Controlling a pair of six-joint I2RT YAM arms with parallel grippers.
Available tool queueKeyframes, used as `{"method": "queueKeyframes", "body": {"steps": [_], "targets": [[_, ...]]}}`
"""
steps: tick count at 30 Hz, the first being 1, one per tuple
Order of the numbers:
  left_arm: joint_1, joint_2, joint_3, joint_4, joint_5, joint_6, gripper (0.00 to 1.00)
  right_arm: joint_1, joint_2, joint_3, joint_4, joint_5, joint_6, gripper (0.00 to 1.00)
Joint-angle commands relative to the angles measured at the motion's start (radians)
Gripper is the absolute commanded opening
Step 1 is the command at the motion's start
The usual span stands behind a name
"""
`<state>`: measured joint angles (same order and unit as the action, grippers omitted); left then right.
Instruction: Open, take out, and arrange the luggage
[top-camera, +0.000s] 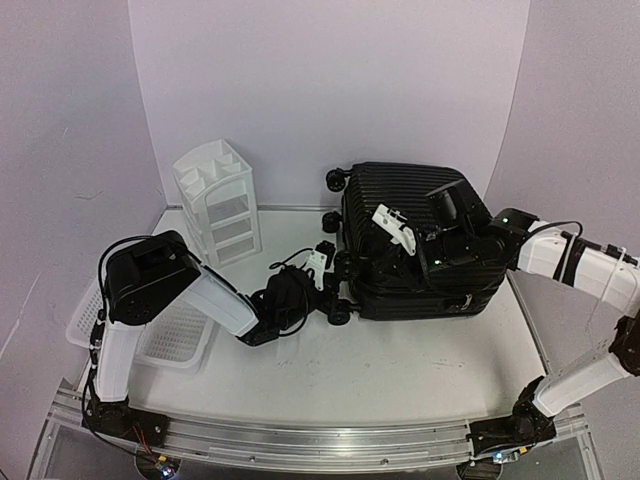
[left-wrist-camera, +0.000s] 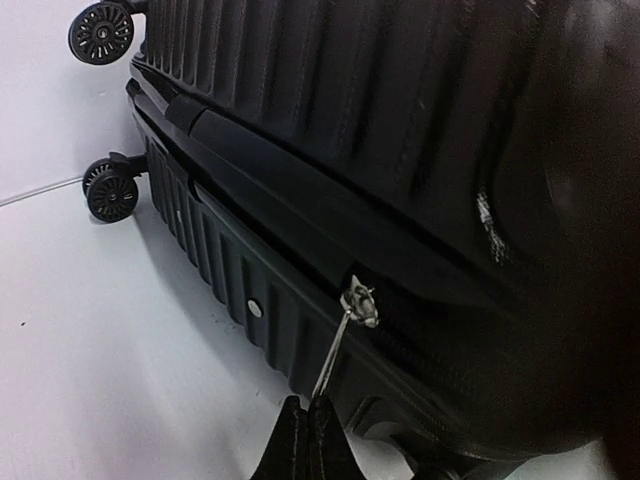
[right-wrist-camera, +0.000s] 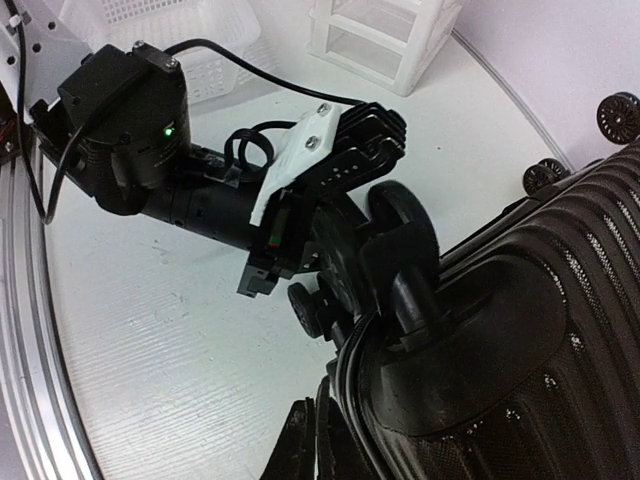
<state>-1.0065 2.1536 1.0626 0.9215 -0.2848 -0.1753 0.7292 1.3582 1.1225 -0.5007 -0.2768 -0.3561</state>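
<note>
Pinching the zipper pull on the near seam, the left hand is clamped tight on it, presumably to drag the zip round. The suitcase lies flat, right of centre on the counter, wheels pointing left, not yet opened. At its top corner the right hand is closed; on what, I cannot tell, perhaps steadying the shell. The counter is white, with a mesh basket at left, small drawers behind, and pale lilac walls beyond.

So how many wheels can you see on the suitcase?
4. Two far wheels stick out at the back of the suitcase. Two near wheels sit at its front corner, partly hidden.
</note>
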Motion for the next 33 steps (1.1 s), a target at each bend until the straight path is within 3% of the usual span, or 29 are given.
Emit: {"method": "queueKeyframes", "body": {"steps": [1, 3, 5, 7, 8, 12, 15, 20, 25, 28, 31, 33], "targets": [[0.026, -0.07, 0.042, -0.09, 0.06, -0.041, 0.02, 0.001, -0.014, 0.031, 0.024, 0.057, 0.073, 0.14], [0.026, -0.11, 0.001, -0.098, 0.027, -0.054, 0.18, 0.0, -0.049, 0.034, 0.024, 0.149, 0.165, 0.44], [0.026, -0.167, -0.057, -0.121, -0.011, -0.07, 0.49, -0.014, -0.103, 0.033, 0.017, 0.243, 0.255, 0.73], [0.026, -0.241, -0.118, -0.158, 0.009, -0.067, 0.68, -0.056, -0.16, 0.047, -0.022, 0.276, 0.323, 0.94], [0.026, -0.3, -0.144, -0.182, 0.032, -0.071, 0.74, -0.09, -0.182, 0.064, -0.063, 0.301, 0.343, 0.98], [0.026, -0.481, -0.198, -0.358, 0.156, -0.107, 0.8, -0.353, -0.141, 0.205, -0.266, 0.299, 0.464, 0.98], [0.026, -0.577, -0.181, -0.479, 0.293, -0.145, 0.84, -0.569, 0.0, 0.348, -0.412, 0.029, 0.522, 0.98], [0.026, -0.59, -0.045, -0.608, 0.567, -0.194, 0.92, -0.797, 0.194, 0.43, -0.411, -0.282, 0.641, 0.98], [0.007, -0.518, 0.06, -0.615, 0.65, -0.25, 0.91, -0.829, 0.294, 0.454, -0.4, -0.266, 0.632, 0.98], [0.006, -0.484, 0.091, -0.622, 0.653, -0.274, 0.9, -0.811, 0.261, 0.37, -0.304, -0.36, 0.679, 0.98], [0.007, -0.482, 0.105, -0.644, 0.613, -0.253, 0.9, -0.742, 0.226, 0.265, -0.173, -0.411, 0.753, 0.98], [0.01, -0.492, 0.106, -0.674, 0.556, -0.22, 0.9, -0.634, 0.228, 0.23, -0.119, -0.403, 0.78, 0.98]]}}
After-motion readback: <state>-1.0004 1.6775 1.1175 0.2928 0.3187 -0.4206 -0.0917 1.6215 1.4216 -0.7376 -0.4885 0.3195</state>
